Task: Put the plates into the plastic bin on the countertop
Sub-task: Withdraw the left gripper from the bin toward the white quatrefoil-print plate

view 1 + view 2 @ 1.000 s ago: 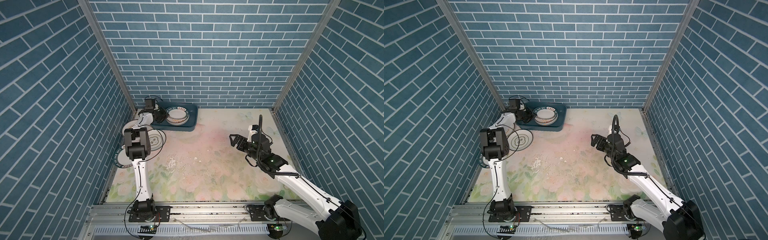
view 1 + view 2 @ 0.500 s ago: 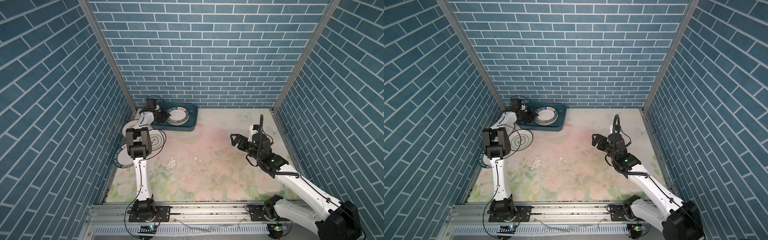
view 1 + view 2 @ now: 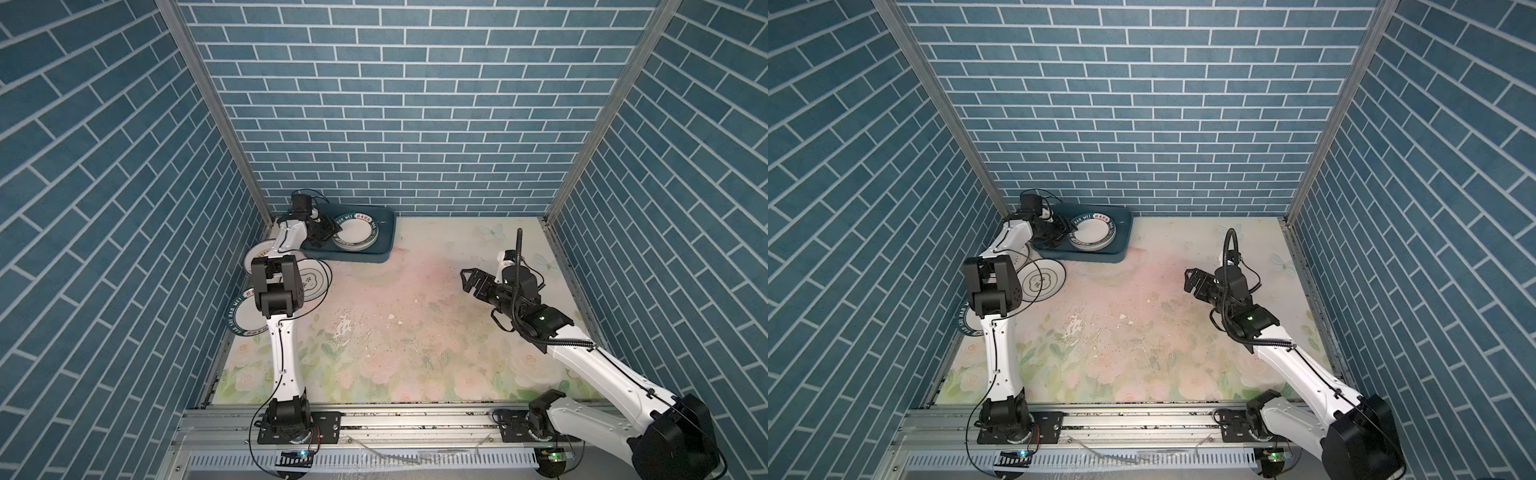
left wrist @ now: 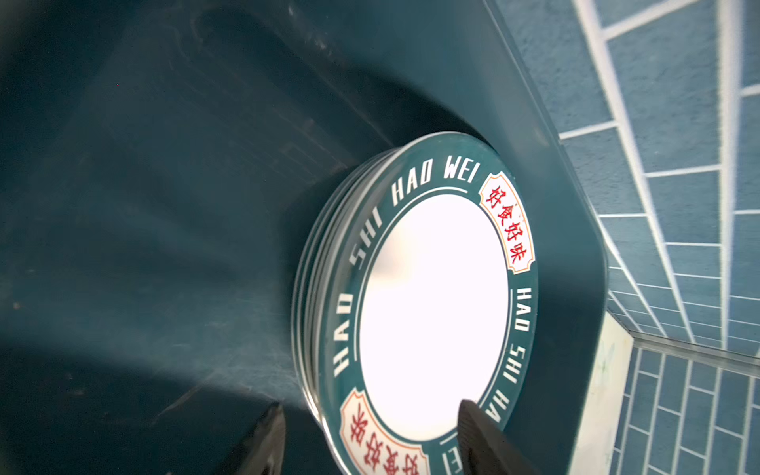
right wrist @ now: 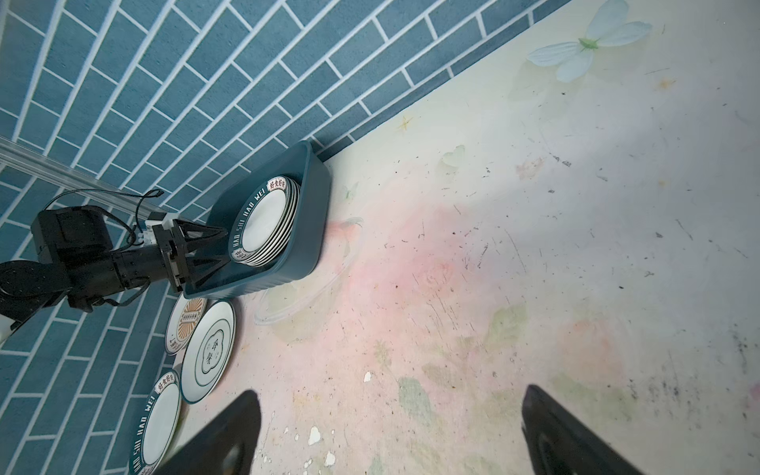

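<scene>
Clearly, the left gripper (image 3: 332, 228) was at the plastic bin (image 3: 386, 232), in the upper left part of the bench (image 3: 415, 316) in both top views. Its jaws stood apart, one on each side of the rim of the top plate (image 4: 432, 312), and they did not pinch it. In the left wrist view a gap showed beside one fingertip (image 4: 269, 436), so I judged this plate as let go. It lay flat on the stack of plates (image 3: 356, 232) in the right half of the bin.

Three plates lay on the bench outside the bin: a sunburst plate (image 5: 187, 325), an emblem plate (image 5: 209, 349) that overlapped its edge, and a green-band plate (image 5: 158, 415). In a top view they were below and left of the bin, just beside the left arm, which hid parts of them. The right gripper (image 3: 467, 281) hung wide open and empty over the right middle of the bench, well apart from them. So the left gripper was the nearer one. The plates are round and flat, so I think the next grasp must come at a rim. The emblem plate, which is on top, seems the easiest to take first.
</scene>
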`<state>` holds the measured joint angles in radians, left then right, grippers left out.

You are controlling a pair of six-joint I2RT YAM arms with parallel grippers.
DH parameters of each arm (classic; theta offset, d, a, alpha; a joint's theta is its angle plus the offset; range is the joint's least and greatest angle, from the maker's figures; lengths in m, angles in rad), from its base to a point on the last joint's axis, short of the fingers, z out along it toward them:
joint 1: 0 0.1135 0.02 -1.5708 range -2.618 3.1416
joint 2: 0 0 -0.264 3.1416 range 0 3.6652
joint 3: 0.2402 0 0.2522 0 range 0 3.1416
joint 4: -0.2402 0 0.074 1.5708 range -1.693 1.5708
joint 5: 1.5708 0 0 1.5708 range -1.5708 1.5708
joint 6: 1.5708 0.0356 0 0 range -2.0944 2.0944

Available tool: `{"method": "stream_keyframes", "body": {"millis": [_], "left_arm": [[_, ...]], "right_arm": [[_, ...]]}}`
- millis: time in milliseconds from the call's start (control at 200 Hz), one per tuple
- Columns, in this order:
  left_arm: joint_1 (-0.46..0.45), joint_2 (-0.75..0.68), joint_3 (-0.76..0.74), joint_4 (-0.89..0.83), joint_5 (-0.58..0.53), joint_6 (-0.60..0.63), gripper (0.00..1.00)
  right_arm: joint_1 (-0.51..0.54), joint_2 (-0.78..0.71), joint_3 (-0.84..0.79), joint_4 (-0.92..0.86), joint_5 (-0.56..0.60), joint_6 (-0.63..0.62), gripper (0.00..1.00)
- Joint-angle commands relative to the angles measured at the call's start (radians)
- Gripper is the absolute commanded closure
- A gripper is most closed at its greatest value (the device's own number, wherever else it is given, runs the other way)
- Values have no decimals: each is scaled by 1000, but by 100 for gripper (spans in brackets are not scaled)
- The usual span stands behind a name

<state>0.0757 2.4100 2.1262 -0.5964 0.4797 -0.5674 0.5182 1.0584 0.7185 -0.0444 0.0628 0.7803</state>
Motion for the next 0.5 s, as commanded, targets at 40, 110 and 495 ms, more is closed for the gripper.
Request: {"method": "stream_keyframes", "body": {"millis": [40,110,495], "left_arm": [[-2,-109,-90,41,-30,14,28],[-2,-173,-160,83,-50,11,26],[52,-600,-628,268,-153,-28,11]], "right_arm": [[-4,-6,2,-6,-16,-4,2],[-4,-12,1,-5,-28,-3,2],[-4,-97,-23,-12,-102,19,2]]}}
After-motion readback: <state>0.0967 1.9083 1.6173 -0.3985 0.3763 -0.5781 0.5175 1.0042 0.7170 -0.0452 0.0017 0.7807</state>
